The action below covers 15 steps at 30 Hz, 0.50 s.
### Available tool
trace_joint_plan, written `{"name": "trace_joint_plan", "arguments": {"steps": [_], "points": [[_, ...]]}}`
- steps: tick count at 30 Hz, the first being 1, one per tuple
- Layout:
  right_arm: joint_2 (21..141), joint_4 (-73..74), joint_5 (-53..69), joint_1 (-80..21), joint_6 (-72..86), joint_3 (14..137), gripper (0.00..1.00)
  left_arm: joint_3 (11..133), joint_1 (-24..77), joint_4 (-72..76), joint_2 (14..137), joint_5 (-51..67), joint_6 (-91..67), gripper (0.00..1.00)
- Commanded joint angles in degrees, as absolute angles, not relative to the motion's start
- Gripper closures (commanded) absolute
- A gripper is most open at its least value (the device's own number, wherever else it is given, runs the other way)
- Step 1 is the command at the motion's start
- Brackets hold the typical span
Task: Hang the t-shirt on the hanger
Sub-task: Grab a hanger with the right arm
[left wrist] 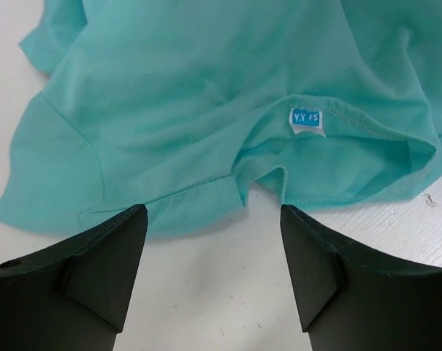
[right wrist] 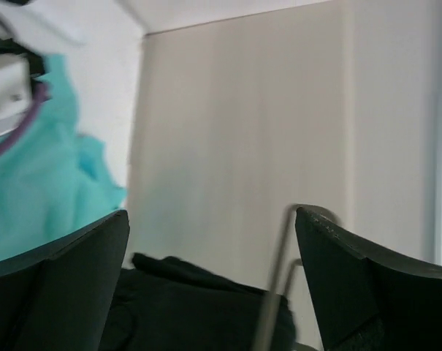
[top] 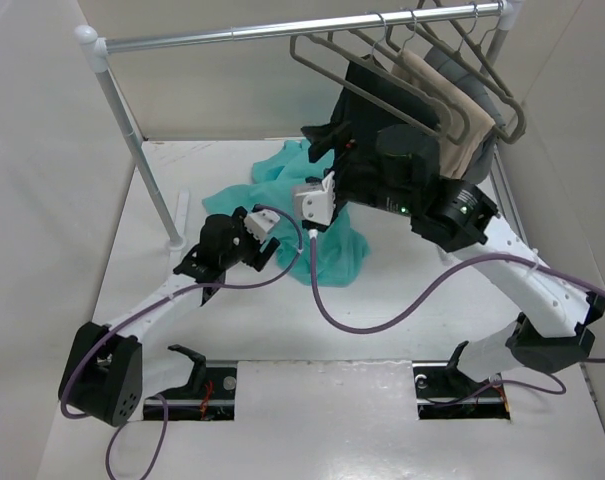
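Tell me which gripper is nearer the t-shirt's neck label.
Left. The left gripper is open just short of the label. The right gripper is open up by the hangers and black garment, well away.

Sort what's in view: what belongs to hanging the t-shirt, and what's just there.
For the job: teal t-shirt, grey hanger, left gripper, right gripper.
Just there: black garment, beige garment, clothes rail.
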<state>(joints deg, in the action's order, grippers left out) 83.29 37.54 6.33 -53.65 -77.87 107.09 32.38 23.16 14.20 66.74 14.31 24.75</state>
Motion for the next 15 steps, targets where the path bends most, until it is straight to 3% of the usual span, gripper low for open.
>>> {"name": "trace_joint_plan", "arguments": {"steps": [1,4,7,10,11,15], "points": [[80.4,29.4,6.0,-53.9,-76.7,111.9,0.0,31.8,23.2,15.4,63.0,12.8,22.5,0.3],[78.7,21.8,6.0,-53.3,-75.1,113.5,0.0,31.8,23.2,14.8,61.6,12.3,23.2,0.3],[81.4,29.2,7.7,-49.1,-71.7,124.9,0.0,31.3,23.7,14.2,60.4,11.6,23.7,0.29],[87.6,37.8,15.8,-41.5,-68.7,137.6,0.11,31.3,23.7,13.7,59.2,11.1,23.7,0.29],[89.3,38.4,17.9,-37.7,-67.2,139.0,0.2,30.8,23.7,13.7,59.2,11.1,23.7,0.29],[90.0,36.7,31.1,-26.4,-55.8,137.7,0.34,30.8,23.7,12.5,57.9,11.1,24.3,0.29]]}}
